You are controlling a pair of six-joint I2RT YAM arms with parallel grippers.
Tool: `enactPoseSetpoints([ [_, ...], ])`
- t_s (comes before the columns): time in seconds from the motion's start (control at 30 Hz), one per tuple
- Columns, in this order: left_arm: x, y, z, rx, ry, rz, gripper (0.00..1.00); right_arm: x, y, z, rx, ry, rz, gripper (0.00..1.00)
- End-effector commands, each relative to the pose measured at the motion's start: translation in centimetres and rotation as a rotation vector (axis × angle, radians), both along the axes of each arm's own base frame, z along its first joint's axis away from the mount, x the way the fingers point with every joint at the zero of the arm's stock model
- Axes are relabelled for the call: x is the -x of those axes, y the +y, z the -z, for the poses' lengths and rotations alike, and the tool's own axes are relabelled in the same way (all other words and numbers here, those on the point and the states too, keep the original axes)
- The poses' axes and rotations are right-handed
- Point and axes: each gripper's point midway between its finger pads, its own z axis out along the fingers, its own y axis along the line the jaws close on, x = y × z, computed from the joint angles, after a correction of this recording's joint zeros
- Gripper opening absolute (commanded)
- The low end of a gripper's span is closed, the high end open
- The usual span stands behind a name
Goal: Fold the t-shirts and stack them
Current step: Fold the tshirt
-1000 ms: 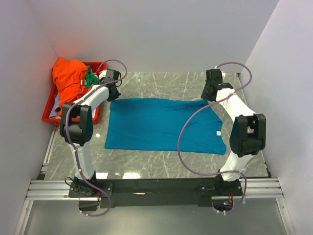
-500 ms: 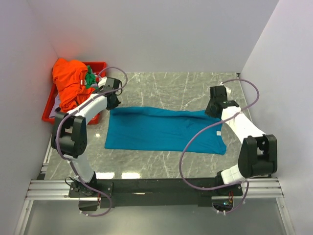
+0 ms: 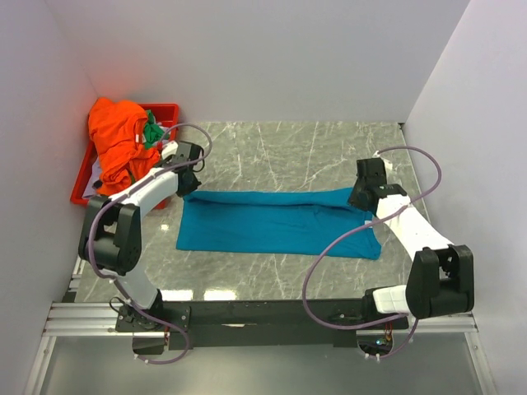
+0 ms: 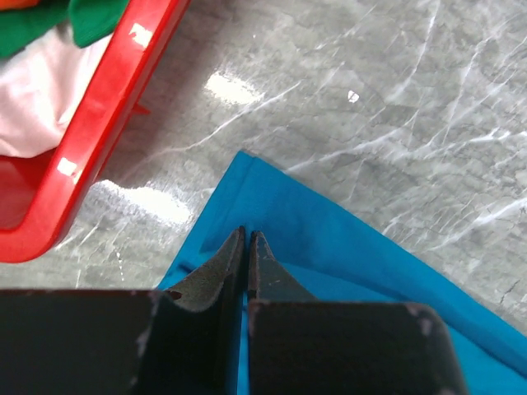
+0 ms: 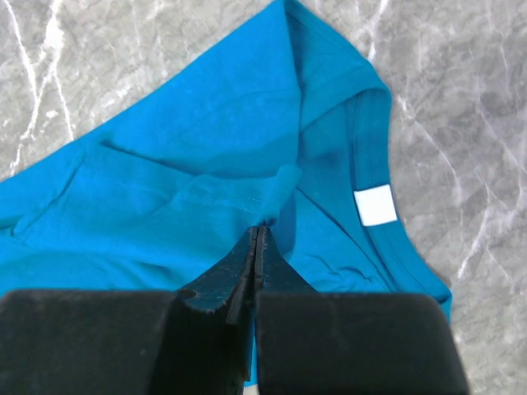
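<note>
The teal-blue t-shirt lies across the middle of the marble table, its far edge lifted and drawn toward the near side. My left gripper is shut on the shirt's far left corner. My right gripper is shut on the far right edge near the collar, where a white label shows. The orange t-shirt is heaped in the red tray at the back left, with the green t-shirt bunched beside it.
The red tray's rim is close to the left of my left gripper. White walls enclose the table on three sides. A cable loops from my right arm over the shirt.
Both grippers have moved toward the near side with the shirt's far edge, folding it over. The shirt now looks narrower from front to back.
</note>
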Motion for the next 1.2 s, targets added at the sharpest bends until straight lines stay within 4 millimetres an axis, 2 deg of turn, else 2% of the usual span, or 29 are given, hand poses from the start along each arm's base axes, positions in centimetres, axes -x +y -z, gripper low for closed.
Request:
enactPoseSetpoints([
  [0.0, 0.1, 0.3, -1.9, 0.004, -0.065, -0.035, 0.01, -0.2, -1.0, -1.8, 0.004, -0.072, 0.041, 0.0],
  [0.27, 0.9, 0.5, -1.5, 0.013, -0.06, -0.039, 0.01, 0.9, -1.1, -1.1, -0.019, -0.069, 0.046, 0.0],
  [0.57, 1.7, 0.4, -0.7, 0.029, -0.058, -0.035, 0.01, 2.8, -0.5, 1.7, -0.065, -0.04, 0.043, 0.0],
  [0.63, 1.9, 0.2, -0.5, 0.043, -0.057, -0.032, 0.05, 3.1, -0.3, 2.2, -0.091, -0.03, 0.036, 0.0],
  [0.67, 2.1, 0.1, -0.5, 0.053, -0.063, -0.029, 0.07, 3.1, -0.3, 2.1, -0.1, -0.037, 0.037, 0.02],
  [0.73, 2.6, 0.1, -0.6, 0.066, -0.075, -0.031, 0.18, 3.3, 0.0, 2.2, -0.127, -0.041, 0.029, 0.13],
  [0.77, 2.6, 0.0, -1.0, 0.078, -0.095, -0.033, 0.3, 3.5, 0.1, 1.9, -0.132, -0.055, 0.026, 0.22],
  [0.8, 2.7, -0.1, -1.2, 0.089, -0.105, -0.031, 0.33, 3.5, 0.3, 1.7, -0.14, -0.066, 0.018, 0.26],
  [0.87, 3.1, -0.1, -2.1, 0.106, -0.137, -0.026, 0.35, 3.7, 0.7, 0.9, -0.162, -0.094, -0.002, 0.34],
  [0.97, 3.5, -0.2, -3.2, 0.126, -0.166, -0.013, 0.41, 3.8, 0.9, -0.3, -0.165, -0.123, -0.015, 0.4],
  [1.03, 3.5, -0.7, -3.7, 0.146, -0.185, 0.014, 0.41, 3.6, 1.2, -0.9, -0.175, -0.143, -0.035, 0.43],
  [1.13, 2.5, -2.0, -4.3, 0.174, -0.19, 0.06, 0.41, 2.6, 1.7, -1.4, -0.187, -0.148, -0.058, 0.44],
  [1.17, 2.3, -2.8, -4.4, 0.175, -0.186, 0.081, 0.41, 1.8, 2.0, -1.7, -0.191, -0.146, -0.067, 0.44],
])
